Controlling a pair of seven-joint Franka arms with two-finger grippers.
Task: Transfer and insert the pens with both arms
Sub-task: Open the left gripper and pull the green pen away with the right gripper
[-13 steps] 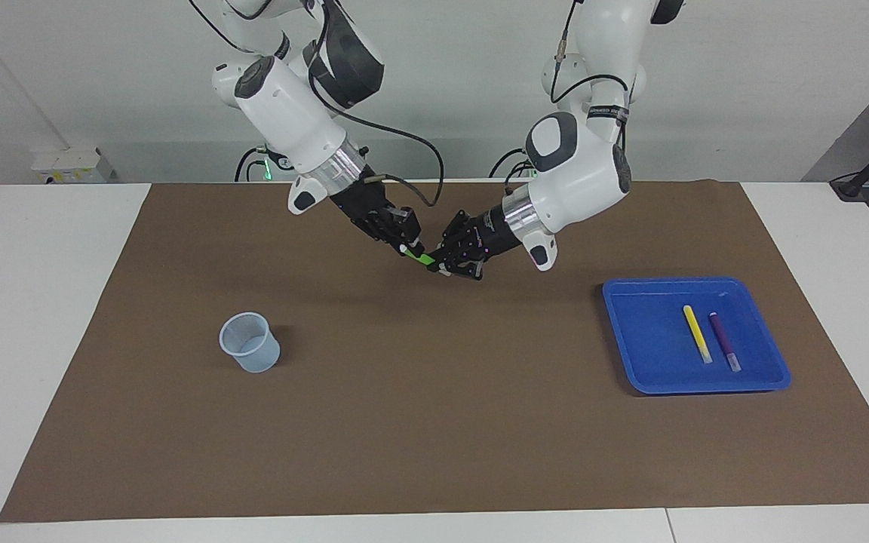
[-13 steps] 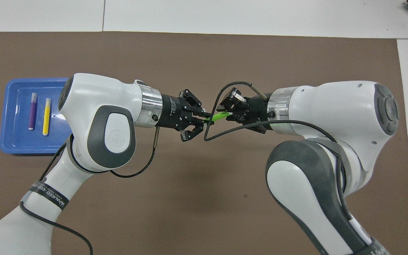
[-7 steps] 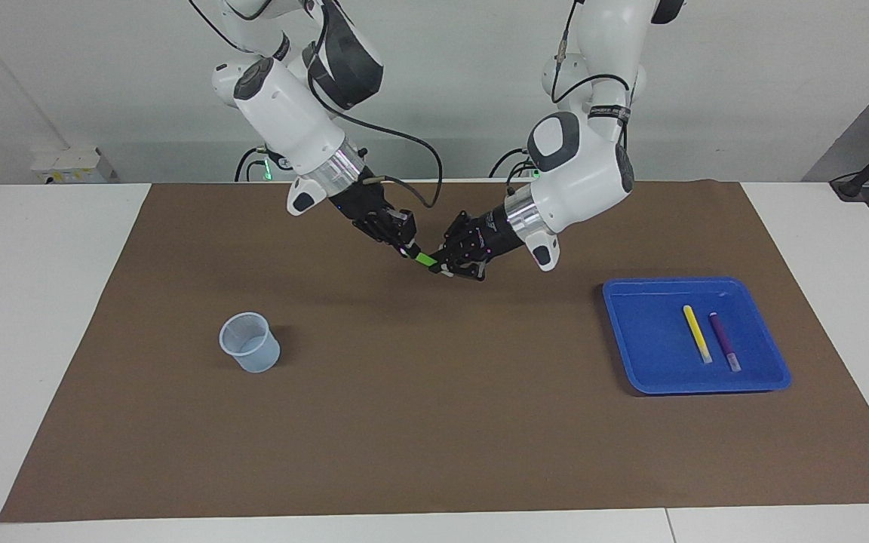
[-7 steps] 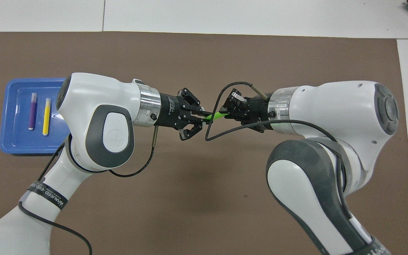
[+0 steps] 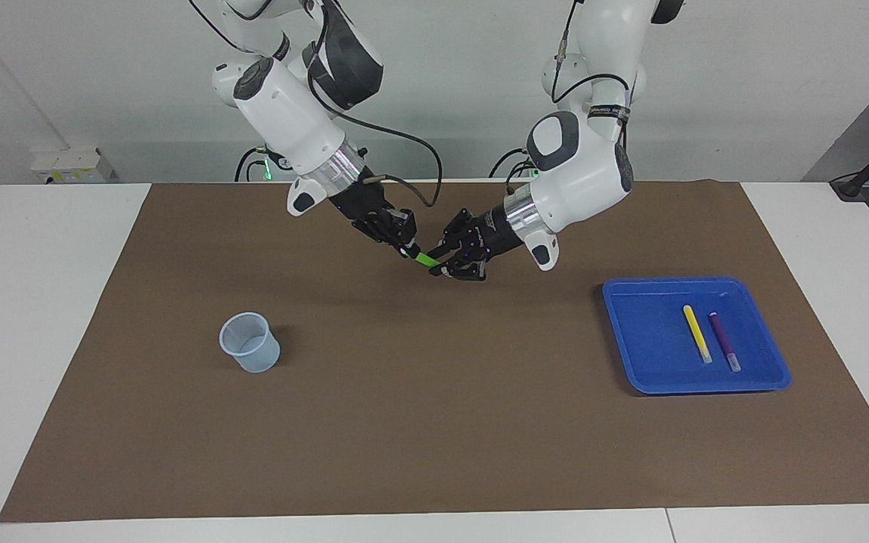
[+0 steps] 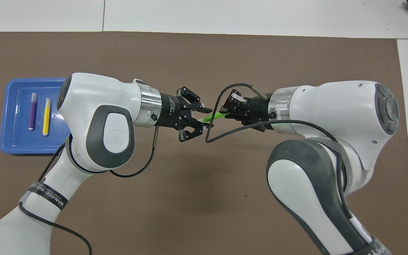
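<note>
The green pen (image 5: pixel 426 260) hangs in the air above the middle of the brown mat (image 5: pixel 434 422), between the two grippers. The right gripper (image 5: pixel 409 250) pinches its upper end, fingertips pressed onto it. The left gripper (image 5: pixel 442 262) is at the pen's lower end with its jaws spread (fingers parted around it, visible from overhead). The yellow pen (image 5: pixel 697 333) and purple pen (image 5: pixel 724 341) lie side by side in the blue tray (image 5: pixel 631 339) toward the left arm's end. A clear plastic cup (image 5: pixel 250 342) stands on the mat toward the right arm's end.
</note>
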